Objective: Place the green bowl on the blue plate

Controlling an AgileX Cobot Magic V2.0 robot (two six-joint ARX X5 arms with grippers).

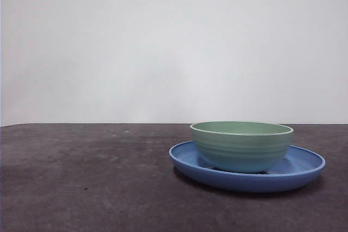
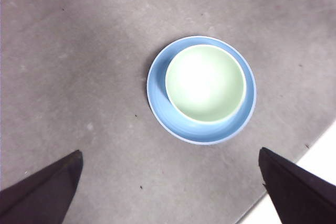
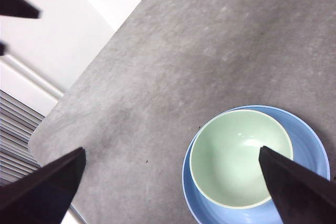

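Right gripper point(image 3: 170, 182) spread, raised clear of green bowl point(image 1: 241, 145) on blue plate point(image 1: 302, 171).

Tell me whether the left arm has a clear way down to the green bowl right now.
Probably yes. The left claw hangs open above the table, and the green bowl sits uncovered on the blue plate below it, with nothing between them. The right claw, also open, is raised and clear.

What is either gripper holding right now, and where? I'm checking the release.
Nothing: both grippers are open, raised clear of the green bowl, which sits on the blue plate.
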